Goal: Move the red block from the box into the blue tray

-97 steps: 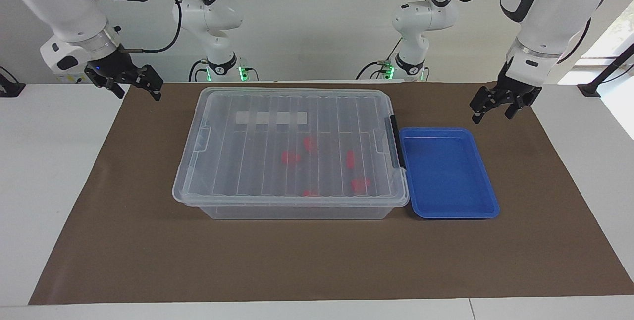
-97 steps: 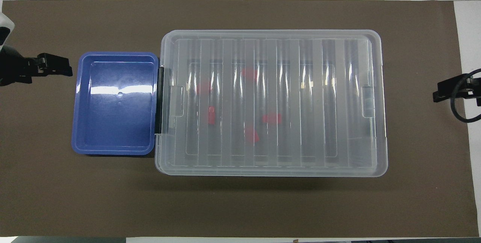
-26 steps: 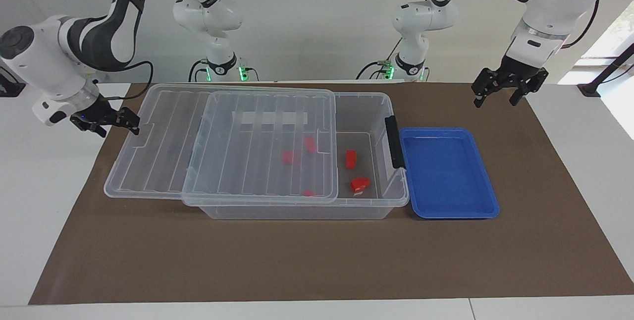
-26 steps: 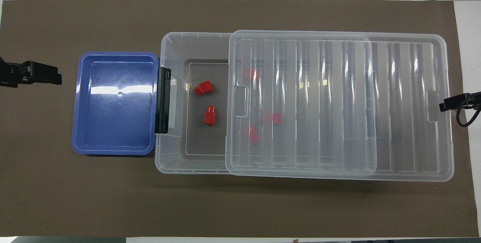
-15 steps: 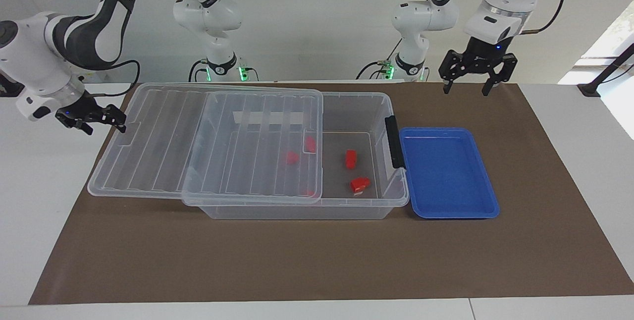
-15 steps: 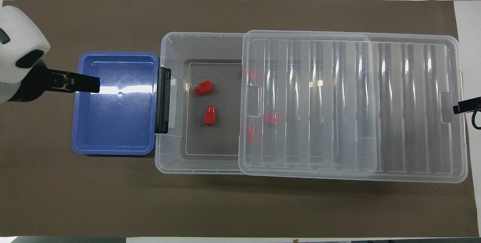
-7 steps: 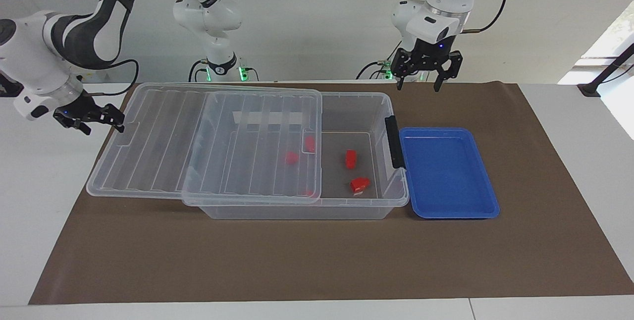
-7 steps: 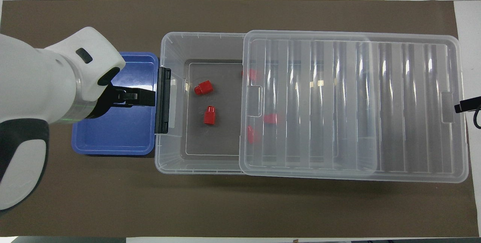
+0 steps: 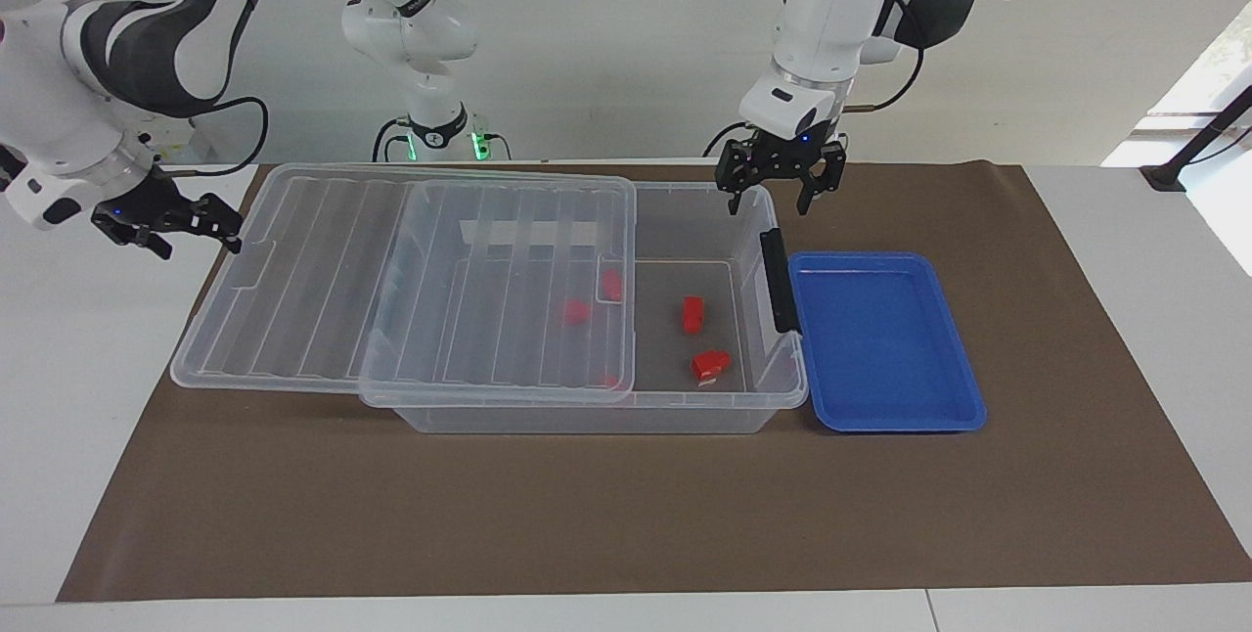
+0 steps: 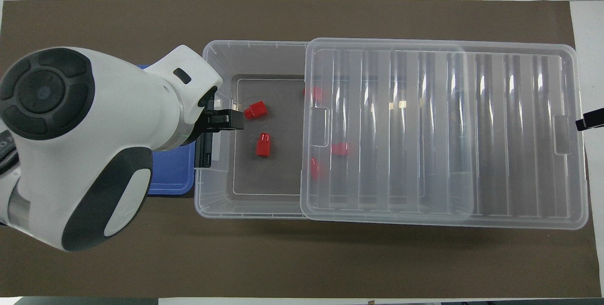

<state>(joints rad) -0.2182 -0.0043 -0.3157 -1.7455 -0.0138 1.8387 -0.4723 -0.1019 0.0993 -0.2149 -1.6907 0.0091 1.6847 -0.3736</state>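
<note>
The clear box (image 9: 587,417) stands with its ribbed lid (image 9: 391,280) slid toward the right arm's end, so the end by the black clip (image 9: 773,280) is uncovered. The small red block (image 9: 693,314) lies on the bare box floor, also in the overhead view (image 10: 263,144). A chunkier red piece (image 9: 711,365) lies farther from the robots. The blue tray (image 9: 885,338) sits empty against the clip end. My left gripper (image 9: 775,192) is open and empty above the box's uncovered end. My right gripper (image 9: 210,226) is at the lid's outer edge.
Three more red pieces (image 9: 575,311) lie in the box under the shifted lid. The left arm covers most of the tray in the overhead view, where only its corner (image 10: 172,173) shows. A brown mat (image 9: 626,515) covers the table.
The lid was slid toward the right arm's end and then stopped. The left arm swung in over the tray to the box's open end. The right gripper came down at the lid's edge.
</note>
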